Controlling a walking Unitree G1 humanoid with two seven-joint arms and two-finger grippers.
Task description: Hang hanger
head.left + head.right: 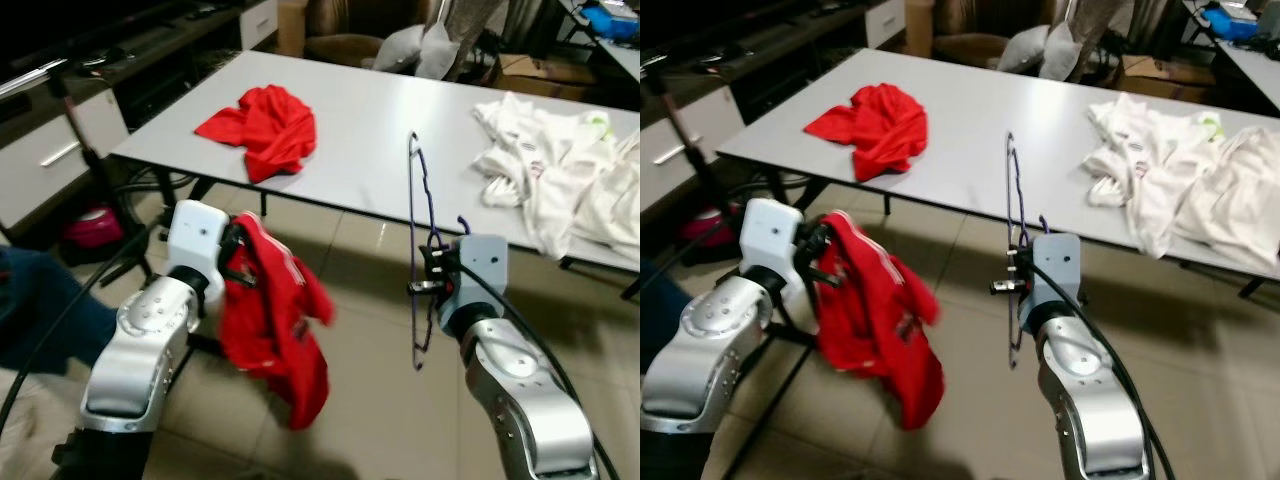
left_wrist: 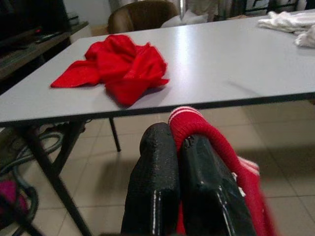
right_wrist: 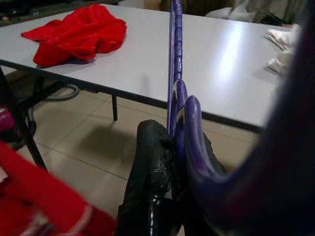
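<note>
text: none legible | labels: none | white garments' print: blurred

Purple hanger [image 1: 414, 250], upright, edge-on

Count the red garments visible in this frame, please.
2. One red garment lies crumpled on the grey table; another red garment hangs from the left gripper, clamped shut on it. More may be hidden.

Two red garments, one on the table [image 1: 380, 110] at [image 1: 262, 125], one hanging from the left gripper [image 1: 236, 262] at [image 1: 275, 325], one purple hanger [image 1: 416, 250] clamped in the right gripper [image 1: 428, 284], one pile of white clothes [image 1: 560, 175], two silver arms
</note>
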